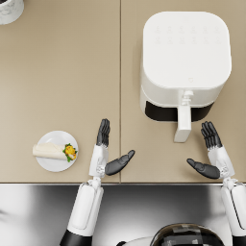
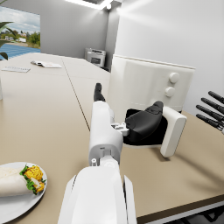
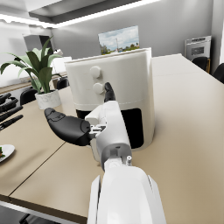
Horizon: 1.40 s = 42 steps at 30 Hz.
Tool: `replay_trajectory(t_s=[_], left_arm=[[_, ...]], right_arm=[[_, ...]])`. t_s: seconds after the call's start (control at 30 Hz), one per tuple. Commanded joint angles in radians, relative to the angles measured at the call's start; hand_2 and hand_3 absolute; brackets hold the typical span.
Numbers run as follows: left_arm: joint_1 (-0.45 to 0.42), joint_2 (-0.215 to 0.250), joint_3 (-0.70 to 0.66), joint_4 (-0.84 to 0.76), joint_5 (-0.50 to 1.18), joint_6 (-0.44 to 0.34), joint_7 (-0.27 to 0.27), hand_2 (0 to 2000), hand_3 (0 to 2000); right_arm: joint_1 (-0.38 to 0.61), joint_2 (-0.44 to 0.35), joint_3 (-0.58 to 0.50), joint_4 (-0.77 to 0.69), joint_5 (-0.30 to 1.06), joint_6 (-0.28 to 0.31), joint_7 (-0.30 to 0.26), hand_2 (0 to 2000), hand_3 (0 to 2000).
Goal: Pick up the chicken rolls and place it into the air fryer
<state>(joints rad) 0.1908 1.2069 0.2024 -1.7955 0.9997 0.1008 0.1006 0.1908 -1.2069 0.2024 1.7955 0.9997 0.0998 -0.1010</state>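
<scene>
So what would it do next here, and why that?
Probably swing the left hand over to the chicken roll on its plate. Both hands are open and hold nothing, the roll lies untouched beside that hand, and the right hand sits near the air fryer.

A tan table (image 1: pixel 57 72) with a seam running front to back carried everything. The white air fryer (image 1: pixel 185 57) stood on its right half, drawer handle facing the near edge. A white plate (image 1: pixel 50 166) sat near the front edge on the left half. A white pot (image 1: pixel 9 9) stood at the far left corner.
</scene>
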Motion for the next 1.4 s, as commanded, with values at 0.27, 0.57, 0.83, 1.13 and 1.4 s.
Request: replay_trajectory(t_s=[0.27, 0.57, 0.83, 1.13, 1.4], left_arm=[[-0.008, 0.019, -0.079, -0.001, 0.0, -0.091, -0.091, 0, 0], [-0.055, 0.03, -0.221, -0.047, 0.356, -0.1, -0.1, 0, 0], [-0.088, 0.044, -0.387, -0.079, 0.715, -0.101, -0.101, 0, 0], [-0.045, 0.027, -0.534, -0.028, 1.122, -0.453, -0.333, 0, 0], [-0.037, 0.023, -0.577, 0.028, 1.486, -0.488, -0.367, 0, 0]], right_arm=[[0.031, -0.041, 0.017, 0.005, 0.0, -0.09, 0.091, 0, 0], [0.051, -0.08, 0.041, -0.015, 0.249, -0.099, 0.1, 0, 0], [0.041, -0.096, 0.044, -0.063, 0.287, -0.1, 0.101, 0, 0], [0.034, -0.115, 0.05, -0.129, 0.29, -0.1, 0.101, 0, 0], [0.034, -0.134, 0.032, -0.165, 0.29, -0.1, 0.101, 0, 0]])
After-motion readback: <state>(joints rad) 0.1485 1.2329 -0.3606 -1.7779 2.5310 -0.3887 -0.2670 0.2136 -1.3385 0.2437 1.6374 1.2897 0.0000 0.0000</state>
